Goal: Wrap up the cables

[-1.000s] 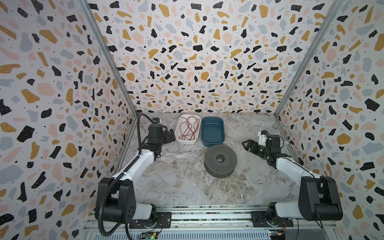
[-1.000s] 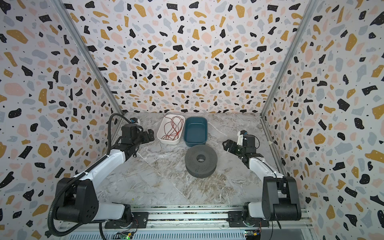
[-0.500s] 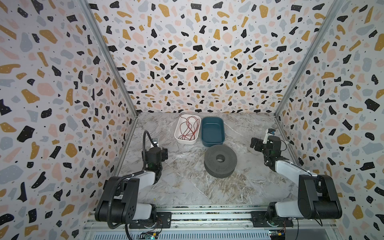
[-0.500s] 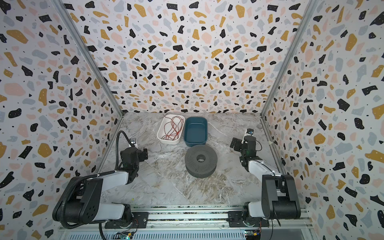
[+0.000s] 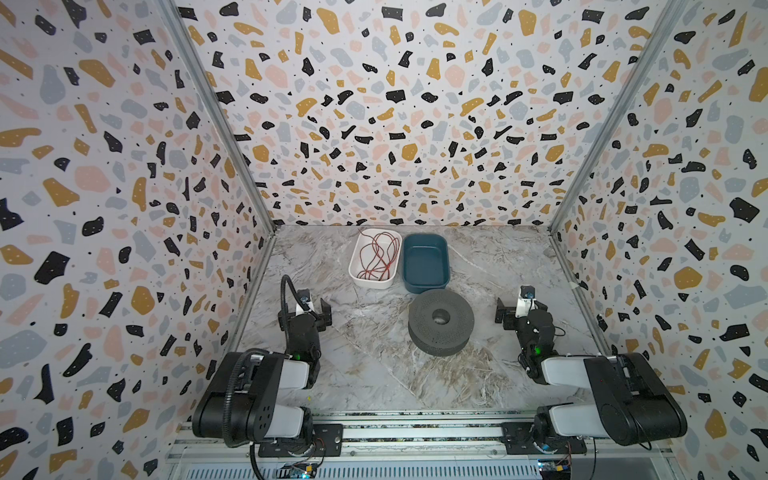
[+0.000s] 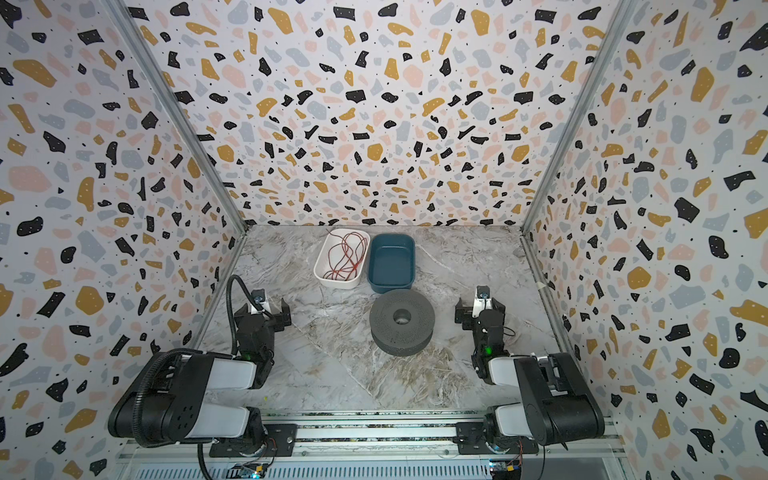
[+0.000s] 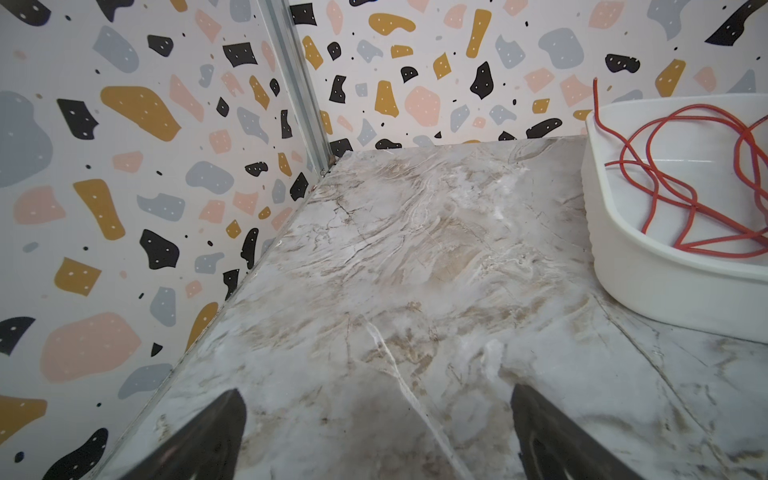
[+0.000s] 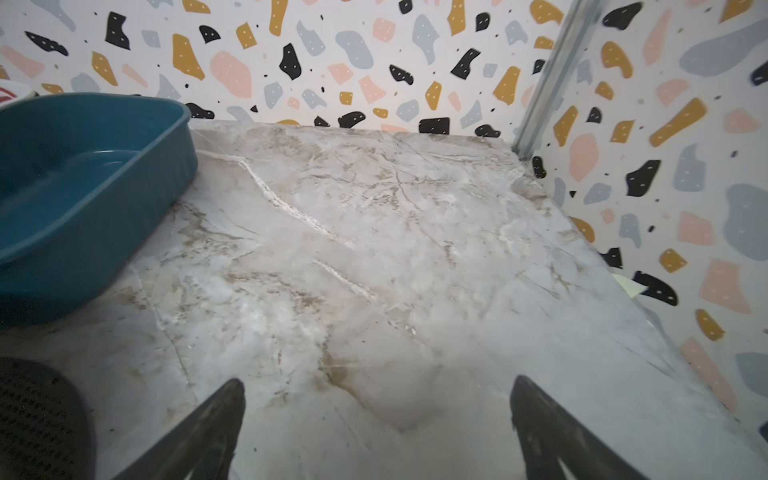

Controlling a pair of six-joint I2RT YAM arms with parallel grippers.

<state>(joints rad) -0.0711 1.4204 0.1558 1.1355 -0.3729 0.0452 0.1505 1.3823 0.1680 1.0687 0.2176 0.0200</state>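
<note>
**Red cable loose in the white tray, both sets of fingers wide and holding nothing**

The red cable point(image 5: 378, 257) lies in slack, tangled loops inside the white tray point(image 5: 354, 266). It is well ahead of my left fingers point(image 5: 306, 316) and off a little toward my right fingers point(image 5: 521, 309). In the left wrist view one end of it pokes up past the tray's far rim.

The blue tray point(image 5: 426, 286) stands just beside the white one, on the side nearer my right fingers. I cannot tell whether the two walls touch.

A grey perforated ring point(image 5: 459, 322) lies flat on the bench point(image 5: 374, 374) between my two sets of fingers, closer to the right ones. It sits just short of the blue tray.

My left fingers are spread wide, with only bare marbled bench between them, close to the side wall. My right fingers are spread just as wide and grip nothing. Bare bench lies ahead of them, with the blue tray and the ring off toward my left fingers' side. Both sets are well apart from the cable.
</note>
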